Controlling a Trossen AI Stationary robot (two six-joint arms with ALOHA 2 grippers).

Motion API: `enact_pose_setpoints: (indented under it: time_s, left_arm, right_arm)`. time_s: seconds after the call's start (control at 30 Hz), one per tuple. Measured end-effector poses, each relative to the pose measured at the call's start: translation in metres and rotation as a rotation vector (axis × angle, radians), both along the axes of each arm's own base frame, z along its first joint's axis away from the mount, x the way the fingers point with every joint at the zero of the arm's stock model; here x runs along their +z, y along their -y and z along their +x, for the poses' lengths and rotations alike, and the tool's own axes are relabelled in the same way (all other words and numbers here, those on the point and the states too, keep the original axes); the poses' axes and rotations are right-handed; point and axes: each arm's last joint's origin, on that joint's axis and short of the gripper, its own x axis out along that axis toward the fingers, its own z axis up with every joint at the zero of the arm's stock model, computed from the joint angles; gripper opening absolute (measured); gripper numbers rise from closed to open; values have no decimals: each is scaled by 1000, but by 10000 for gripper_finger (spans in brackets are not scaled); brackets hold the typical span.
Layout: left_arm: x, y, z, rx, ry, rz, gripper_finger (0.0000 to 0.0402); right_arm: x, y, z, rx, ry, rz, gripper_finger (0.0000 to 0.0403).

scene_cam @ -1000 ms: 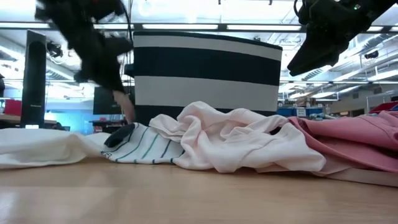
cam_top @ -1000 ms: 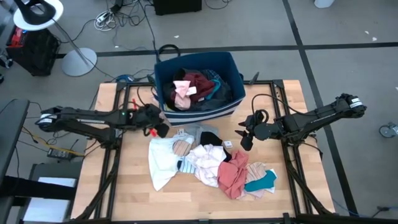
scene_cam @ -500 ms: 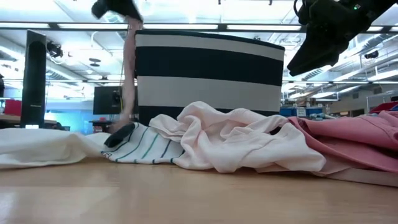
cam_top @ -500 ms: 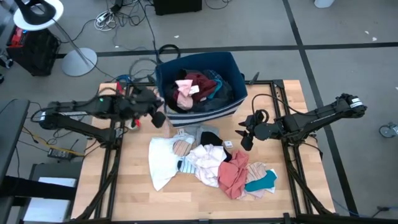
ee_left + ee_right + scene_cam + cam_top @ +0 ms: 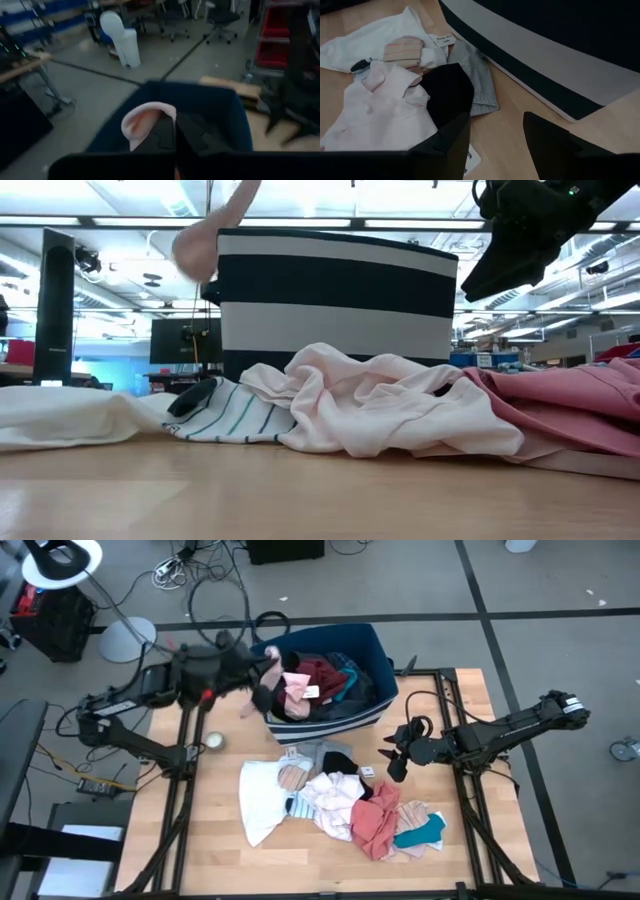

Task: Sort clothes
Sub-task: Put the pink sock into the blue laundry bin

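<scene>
Your pink garment (image 5: 145,122) hangs from the left claw (image 5: 262,675), which is pinched shut on it right at the near rim of the navy striped bin (image 5: 372,710), above the counter. In the low view the cloth (image 5: 205,235) swings beside the bin's top edge, not clearly inside it. That is your main risk: let go here and the piece may drape over the rim or slide down the outer wall onto the counter (image 5: 200,850), since most of its length trails below and outside the claw. Carry it further over the bin's opening, where the maroon and pink clothes (image 5: 312,678) already sit, before you release.

A second risk is snagging. A loose fold of the cloth stands beside the claw's fingers in the left wrist view, so it may cling when the fingers part and get dragged back out.

The right claw (image 5: 393,762) hovers with its fingers apart, just off the bin's front wall and above bare counter to the right of the black garment (image 5: 445,92) and grey piece (image 5: 477,85). The rest of the pile (image 5: 340,802) lies beside it. If you drop that claw now, it may come down on bare counter beside the pile, or clip the bin wall.
</scene>
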Motion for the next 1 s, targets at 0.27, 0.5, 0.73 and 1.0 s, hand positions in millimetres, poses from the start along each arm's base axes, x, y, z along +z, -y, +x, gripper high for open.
enact_pose_setpoints:
  time_s: [0.27, 0.5, 0.73, 1.0]
  left_arm:
    - [33, -29, 34, -62, 49, 39, 0]
    - [15, -50, 66, -69, -67, 7, 0]
    - [-41, -76, 116, -223, -239, -179, 6]
    - [-121, -121, 172, -134, -365, -325, 9]
  right_arm:
    - [0, 0, 0, 0, -5, -1, 185]
    - [0, 0, 0, 0, -6, -2, 185]
    - [-1, 0, -1, 2, -13, -2, 185]
    - [-1, 0, -1, 5, -15, 1, 185]
